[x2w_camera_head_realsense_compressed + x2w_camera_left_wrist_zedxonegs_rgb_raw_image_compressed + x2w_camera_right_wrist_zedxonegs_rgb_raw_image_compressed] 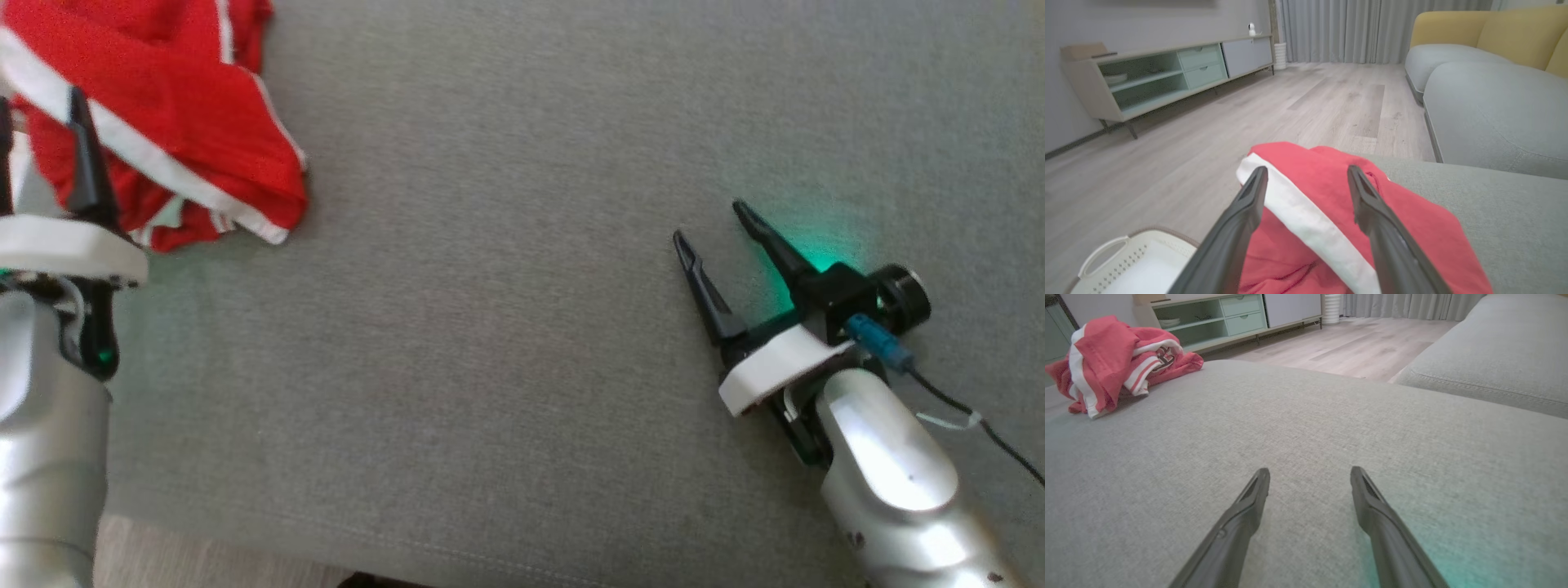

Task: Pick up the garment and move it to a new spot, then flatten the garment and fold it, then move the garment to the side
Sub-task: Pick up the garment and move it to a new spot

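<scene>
The garment [188,122], red with white stripes, lies crumpled at the far left corner of the grey sofa cushion [522,327]. From the head view the left pincer [41,102] stands over the garment's near edge, one dark finger [82,155] crossing a white stripe. The other finger is cut by the frame's edge.

The left wrist view gives the closer look: the left pincer [1307,169] is released, jaws spread wide, with a white band of the garment [1412,228] running between the two fingers. Whether the fingertips touch the cloth cannot be told. This view adds a white perforated basket [1106,255] on the wooden floor [1290,106] below the cushion's edge, a low cabinet [1167,77] against the wall, and grey curtains [1351,28].

The right pincer [708,220] is well apart from the garment, low over bare cushion on the right, released and grasping nothing. A green glow [808,237] falls on the fabric beside it, and a black cable [980,425] trails from its wrist.

The right wrist view looks between the spread fingers of the right pincer [1309,470] across the cushion to the garment [1106,355], heaped at the far left. Dark lettering shows on a white patch among its folds.
</scene>
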### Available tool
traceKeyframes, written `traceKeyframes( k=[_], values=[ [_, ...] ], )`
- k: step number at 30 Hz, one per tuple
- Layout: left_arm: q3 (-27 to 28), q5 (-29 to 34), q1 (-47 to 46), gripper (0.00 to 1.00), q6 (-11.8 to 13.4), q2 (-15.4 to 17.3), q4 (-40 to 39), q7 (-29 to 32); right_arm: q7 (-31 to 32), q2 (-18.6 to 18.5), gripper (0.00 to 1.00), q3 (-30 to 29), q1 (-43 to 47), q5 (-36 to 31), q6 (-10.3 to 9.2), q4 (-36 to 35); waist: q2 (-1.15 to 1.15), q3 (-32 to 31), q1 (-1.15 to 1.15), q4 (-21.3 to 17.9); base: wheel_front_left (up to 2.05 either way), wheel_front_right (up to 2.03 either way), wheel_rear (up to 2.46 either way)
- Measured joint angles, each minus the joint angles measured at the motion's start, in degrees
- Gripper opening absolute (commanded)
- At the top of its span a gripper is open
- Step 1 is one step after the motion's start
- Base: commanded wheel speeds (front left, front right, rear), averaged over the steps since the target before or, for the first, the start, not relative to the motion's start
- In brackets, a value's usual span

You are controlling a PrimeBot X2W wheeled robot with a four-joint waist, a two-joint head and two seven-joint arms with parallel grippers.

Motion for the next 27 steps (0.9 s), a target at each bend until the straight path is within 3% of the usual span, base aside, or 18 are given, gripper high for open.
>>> traceKeyframes(
  k=[7,12,13,14,22,27],
  values=[
    [-0.6,-7.3,-4.3,1.0,0.0,0.4,10.9,3.5,-0.4,-0.1,1.0,0.2,-2.0,0.0,0.01,-2.0,0.0,3.2,0.0,-2.9,0.0,0.0,0.0],
    [-2.3,-10.4,-5.0,0.97,0.0,0.1,14.4,4.0,-0.5,0.0,1.0,-0.1,-2.6,0.0,0.01,-3.1,0.0,4.5,0.0,-4.3,0.0,0.0,0.0],
    [-2.9,-10.7,-5.4,0.36,0.0,0.2,14.9,4.0,-0.5,0.0,1.0,-0.1,-2.8,0.0,0.01,-3.1,0.0,4.6,0.0,-4.5,0.0,0.0,0.0],
    [-3.5,-10.9,-5.6,0.0,0.0,0.2,15.2,3.8,-0.5,0.0,1.0,-0.1,-2.9,0.0,0.01,-3.1,0.0,4.6,0.0,-4.6,0.0,0.0,0.0],
    [-6.6,-10.3,-7.5,0.0,0.0,2.9,15.2,0.0,-0.5,0.6,1.0,-1.4,-3.0,0.1,0.01,-0.9,0.0,2.1,0.01,-5.6,0.0,0.0,0.0],
    [-9.5,-8.6,-10.2,0.0,0.0,4.4,9.1,-0.7,-0.5,1.7,1.0,-2.0,-0.4,0.7,0.01,0.5,0.0,-1.1,0.0,-6.7,0.0,0.0,0.0]
  ],
)
